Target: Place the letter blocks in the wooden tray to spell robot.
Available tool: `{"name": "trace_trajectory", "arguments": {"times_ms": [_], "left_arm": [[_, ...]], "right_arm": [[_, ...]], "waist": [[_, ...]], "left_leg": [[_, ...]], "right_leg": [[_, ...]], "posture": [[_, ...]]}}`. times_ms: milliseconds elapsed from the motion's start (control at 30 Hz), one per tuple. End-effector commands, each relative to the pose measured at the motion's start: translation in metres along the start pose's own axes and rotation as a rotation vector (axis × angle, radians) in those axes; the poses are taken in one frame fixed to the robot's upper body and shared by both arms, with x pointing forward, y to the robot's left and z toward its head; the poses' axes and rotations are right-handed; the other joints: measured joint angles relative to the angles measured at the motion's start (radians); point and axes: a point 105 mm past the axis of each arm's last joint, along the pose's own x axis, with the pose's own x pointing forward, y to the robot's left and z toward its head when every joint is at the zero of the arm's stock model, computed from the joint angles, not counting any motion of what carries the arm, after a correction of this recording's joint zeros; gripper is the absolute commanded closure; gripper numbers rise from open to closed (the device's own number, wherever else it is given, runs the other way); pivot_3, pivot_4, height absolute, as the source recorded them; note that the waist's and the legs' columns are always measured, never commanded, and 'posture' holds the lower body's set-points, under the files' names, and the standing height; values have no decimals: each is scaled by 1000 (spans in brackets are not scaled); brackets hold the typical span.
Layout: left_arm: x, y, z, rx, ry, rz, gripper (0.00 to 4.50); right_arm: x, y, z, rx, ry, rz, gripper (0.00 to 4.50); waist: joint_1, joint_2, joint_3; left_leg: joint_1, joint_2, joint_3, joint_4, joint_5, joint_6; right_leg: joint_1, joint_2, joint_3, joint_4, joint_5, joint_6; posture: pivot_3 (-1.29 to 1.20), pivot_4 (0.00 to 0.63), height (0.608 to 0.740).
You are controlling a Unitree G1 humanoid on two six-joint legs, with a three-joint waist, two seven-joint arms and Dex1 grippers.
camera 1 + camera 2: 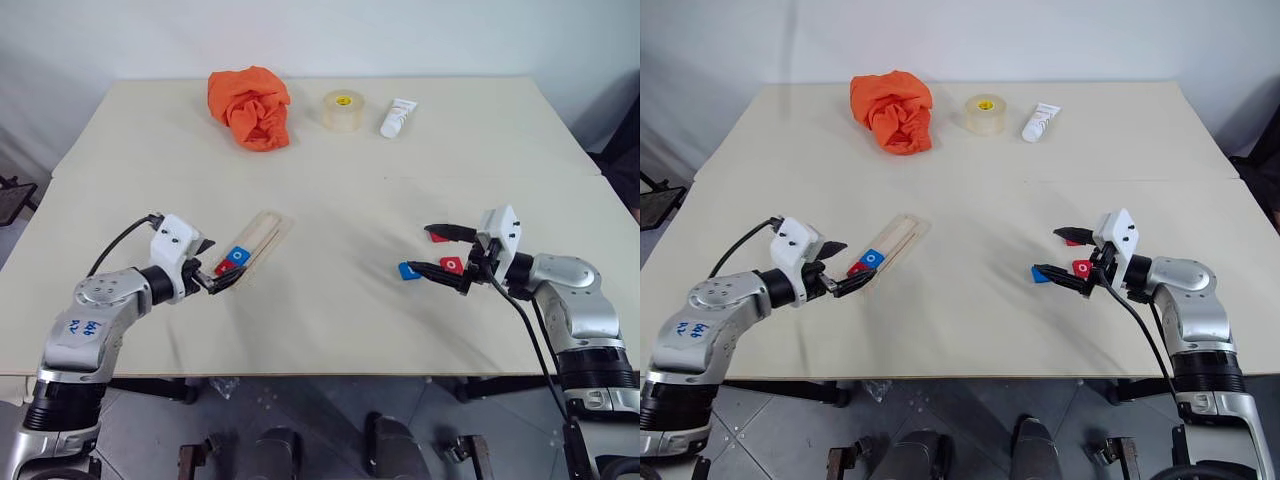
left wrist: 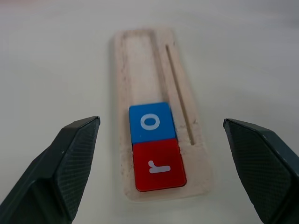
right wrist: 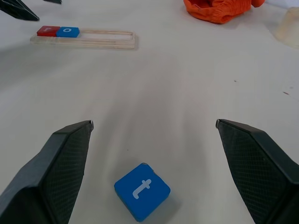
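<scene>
Wide pale table (image 1: pixel 330 330), matte and bare over most of its face, against a plain light wall; dark floor below the near edge. At the far side, well apart from the work: orange cloth (image 1: pixel 250 107), tape roll (image 1: pixel 342 110), white tube (image 1: pixel 398 117).

Tray (image 2: pixel 140 60) lying slantwise on the left half, with red r (image 2: pixel 159 165) at its near end and blue o (image 2: pixel 150 122) touching it; rest of the slot empty. Left gripper (image 1: pixel 213 266) just at that near end, jaws spread wide, holding nothing. Right gripper (image 1: pixel 447 253) on the right half, jaws likewise spread wide and empty, straddling blue t (image 3: pixel 142 190) on the table. Red o (image 1: pixel 452 265) and another red tile (image 1: pixel 437 236) close by its fingers, letter of the latter not readable.

Risks, as judgement: grabbing t now instead of b, spoiling the order; nudging a neighbouring red tile while closing; left fingers bumping the tray's end and shifting r and o; a flat tile slipping from a shallow pinch.
</scene>
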Motion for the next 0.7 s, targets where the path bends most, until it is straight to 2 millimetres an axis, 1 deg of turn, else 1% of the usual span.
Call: {"name": "trace_trajectory", "arguments": {"times_ms": [33, 300, 533, 633, 700], "left_arm": [[3, 2, 4, 7, 20, 21, 0], [13, -6, 2, -11, 39, 7, 0], [15, -13, -7, -30, 109, -10, 0], [15, -11, -12, -39, 133, 24, 0], [15, -10, -11, -36, 130, 31, 0]], "right_arm": [[-4, -1, 12, -38, -36, -14, 84], [-7, -2, 11, -41, -33, -27, 84], [-8, -3, 10, -43, -29, -32, 84], [-9, -3, 10, -43, -28, -34, 84], [-9, -3, 10, -43, -28, -36, 84]], "waist": [[1, 0, 0], [0, 0, 0], [1, 0, 0], [0, 0, 0], [0, 0, 0]], "left_leg": [[0, 0, 0, 0, 0, 0], [0, 0, 0, 1, 0, 0], [0, 0, 0, 1, 0, 0], [0, 0, 0, 1, 0, 0], [1, 0, 0, 1, 0, 0]], "right_leg": [[0, 0, 0, 0, 0, 0], [0, 0, 0, 0, 0, 0], [0, 0, 1, 0, 0, 0], [0, 0, 1, 0, 0, 0], [0, 0, 1, 1, 0, 0]], "posture": [[0, 150, 740], [0, 150, 740], [0, 150, 740], [0, 150, 740], [0, 150, 740]]}}
